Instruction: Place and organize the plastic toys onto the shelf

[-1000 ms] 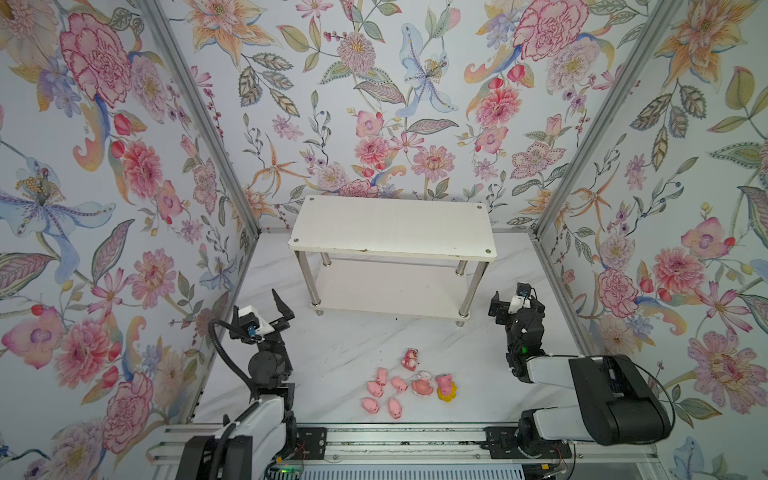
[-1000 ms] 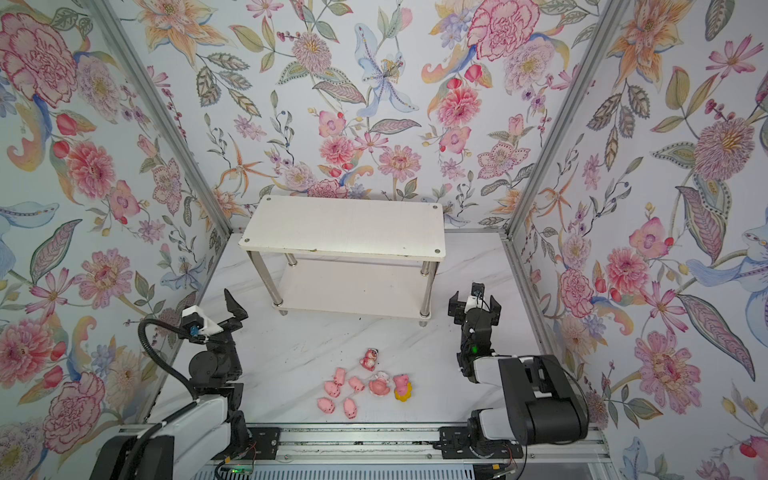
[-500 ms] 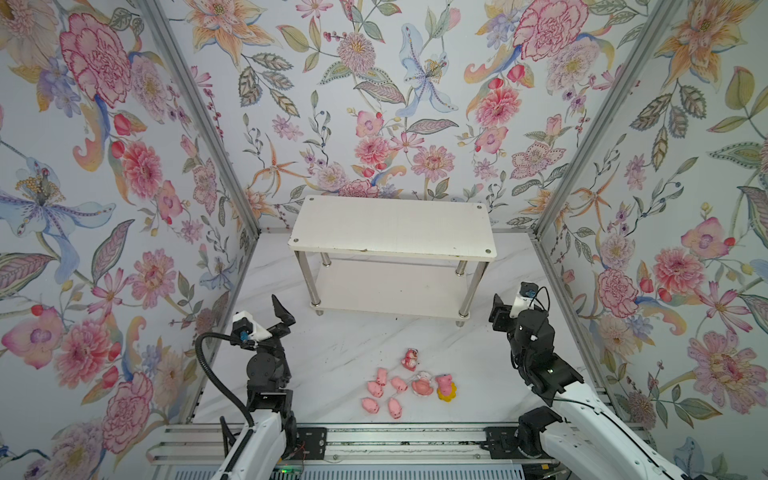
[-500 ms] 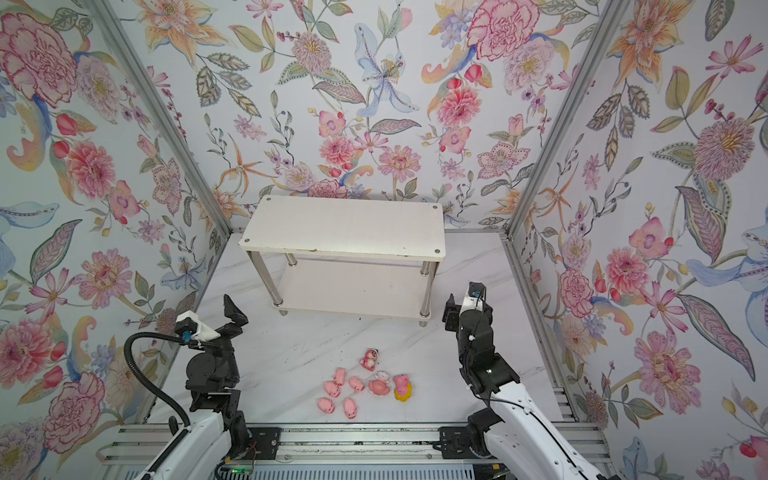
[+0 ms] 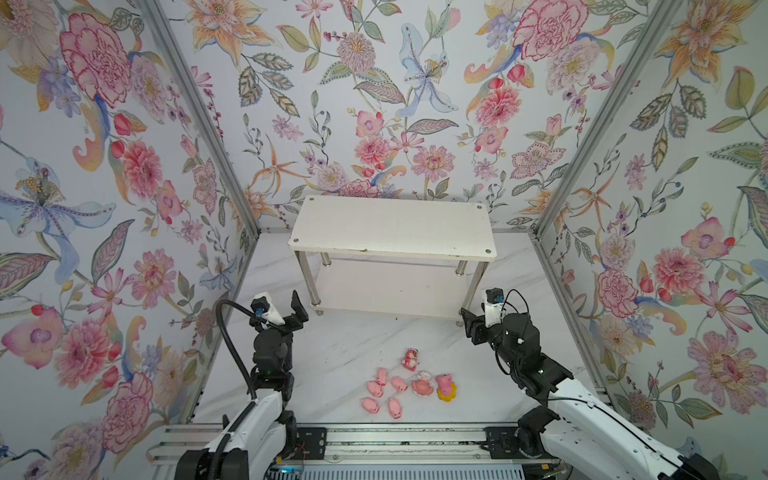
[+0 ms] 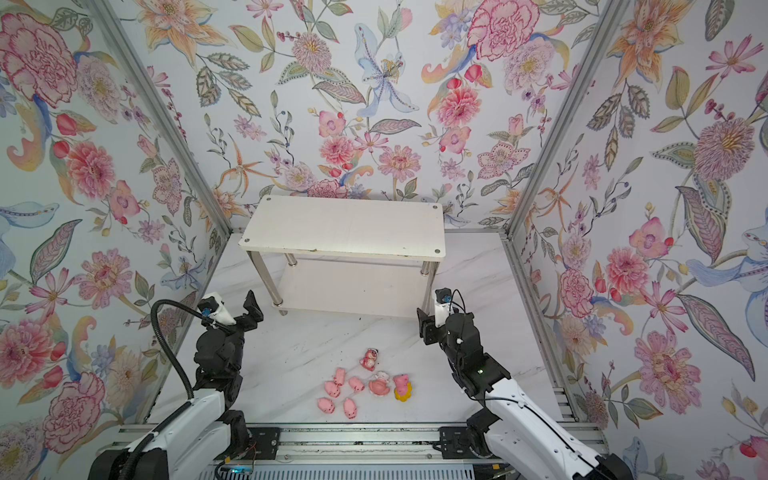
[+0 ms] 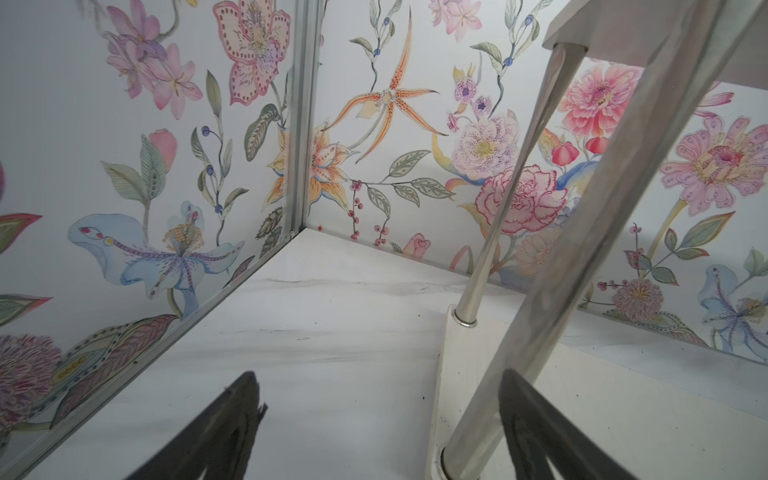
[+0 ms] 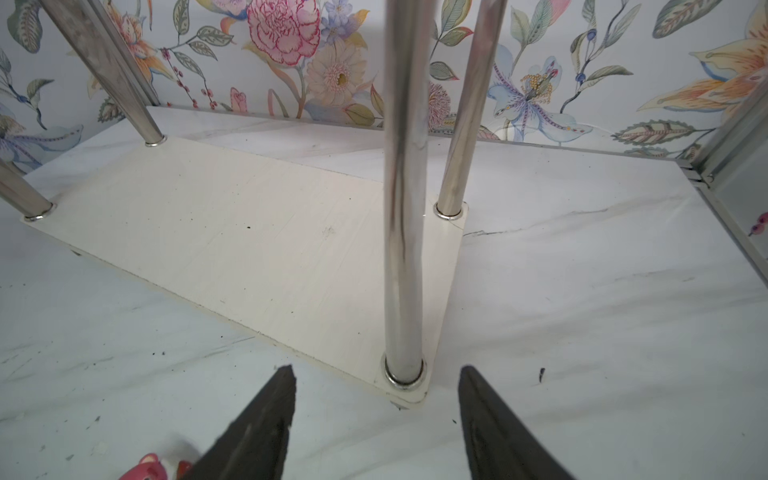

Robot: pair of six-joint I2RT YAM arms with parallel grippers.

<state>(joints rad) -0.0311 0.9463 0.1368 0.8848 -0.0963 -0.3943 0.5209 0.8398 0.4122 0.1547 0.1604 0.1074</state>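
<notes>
Nearest you, the plastic toys (image 6: 350, 408) lie in a loose cluster on the marbled desk (image 5: 332, 361), all of them in front of the shelf rather than on it. Five pink pigs (image 5: 375, 388) make up the left of the group, with a pink-and-white figure (image 5: 423, 384) and a yellow-petalled figure (image 5: 446, 387) side by side on its right. A red-pink bear-like figure (image 5: 410, 359) stands just beyond them. Further out, your left fingers (image 7: 232, 419) are spread wide with nothing between them, close beside the shelf's left front leg (image 7: 582, 257). Your right fingers (image 8: 257, 428) are parted too and grip nothing, and they point at the foot of the right front leg (image 8: 405, 249). Behind both arms stands the white two-tier shelf (image 5: 392, 226), its back near the floral wall (image 5: 374, 104).
</notes>
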